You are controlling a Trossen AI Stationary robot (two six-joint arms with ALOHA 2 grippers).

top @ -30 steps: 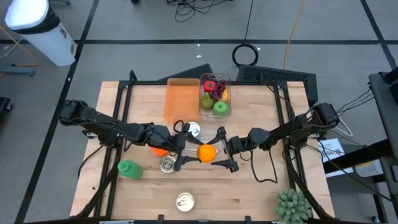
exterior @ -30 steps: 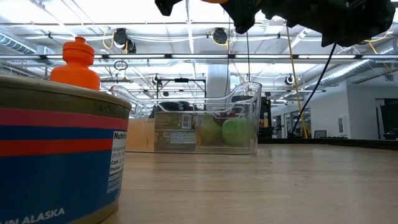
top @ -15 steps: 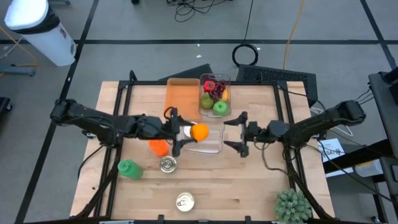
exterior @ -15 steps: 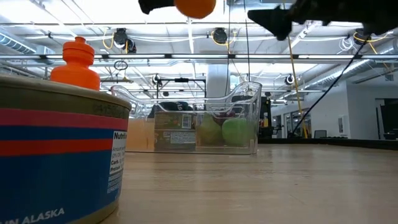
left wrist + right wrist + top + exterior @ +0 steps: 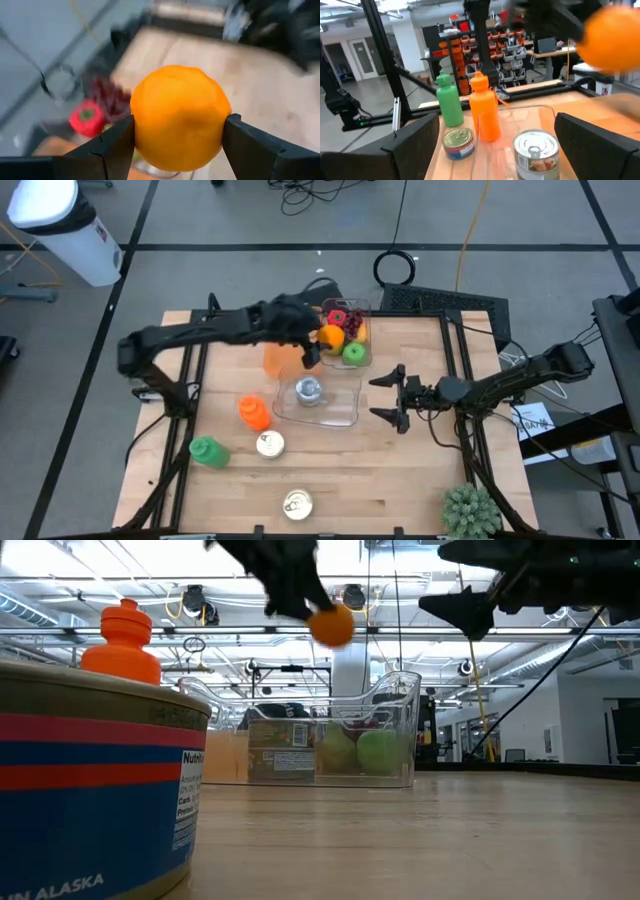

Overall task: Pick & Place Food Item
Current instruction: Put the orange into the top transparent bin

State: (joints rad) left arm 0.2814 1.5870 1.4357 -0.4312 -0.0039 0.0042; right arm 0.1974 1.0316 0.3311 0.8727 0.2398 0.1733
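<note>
**Orange lifted and carried to the fruit bin; release still to do**

Nearest edge of the bench (image 5: 400, 500), 6 o'clock: a tin (image 5: 297, 503) lying alone, a small green plant (image 5: 470, 510) at 5 o'clock. Neither looks involved.

Next row back, 8 o'clock: green bottle (image 5: 205, 451), second tin (image 5: 269, 443), orange bottle (image 5: 254, 413). All standing, well apart from both arms.

Centre: an empty-looking clear tray (image 5: 340, 402) with a third tin (image 5: 307, 389) in it. At 3 o'clock of the tray, the right gripper (image 5: 397, 393) hangs above the bench with its fingers spread wide and nothing between them. Judged idle, waiting.

Far side, 12 o'clock: the clear bin (image 5: 365, 310) of fruit, with a green apple (image 5: 353, 352), dark grapes (image 5: 350, 325) and a red item (image 5: 336, 317) inside; an orange board (image 5: 285, 340) lies just beside it at 9 o'clock. The left gripper (image 5: 318, 342) is over the near-left rim of this bin, clamped on the orange (image 5: 331, 337). The left wrist view shows the orange (image 5: 179, 117) squarely pinched, one finger on each side, with the bin contents below. The low view shows it clear above the bin, not touching.

Progress, as judged: pick done, transport nearly done. Left: centre over the bin, lower, let go, withdraw.
</note>
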